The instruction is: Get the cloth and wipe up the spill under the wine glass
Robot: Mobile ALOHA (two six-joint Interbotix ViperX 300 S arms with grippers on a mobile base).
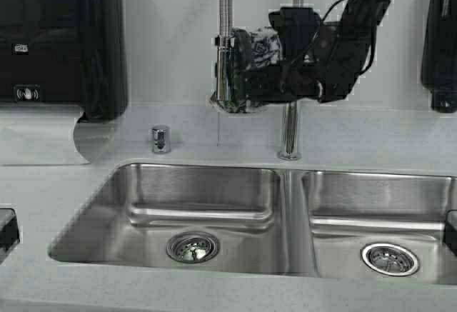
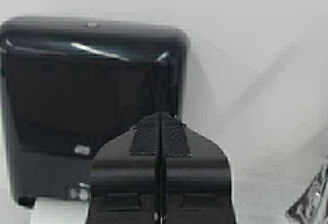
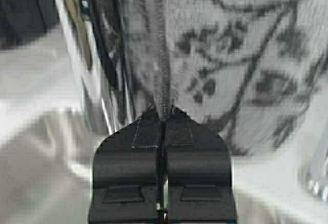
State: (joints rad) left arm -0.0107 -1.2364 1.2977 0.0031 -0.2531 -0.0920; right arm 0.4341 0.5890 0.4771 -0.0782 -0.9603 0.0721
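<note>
My right gripper [image 1: 241,58] hangs above the counter behind the sinks, close to the chrome spray hose [image 1: 226,12]. It is shut on the cloth [image 1: 261,45], a grey-white towel with a dark floral print. In the right wrist view the cloth [image 3: 230,55] fills the picture beyond the right gripper [image 3: 163,115], with a fold of it pinched between the pads. The left gripper [image 2: 160,116] shows only in its own wrist view. It is shut with nothing in it and faces a black paper towel dispenser [image 2: 77,106]. The wine glass is out of view.
A steel double sink has a left basin [image 1: 207,208] and a right basin [image 1: 378,215]. The faucet post [image 1: 290,130] rises behind the divider, with a small chrome cap [image 1: 161,139] to its left. A towel dispenser [image 1: 61,41] and a soap dispenser [image 1: 444,41] hang on the wall.
</note>
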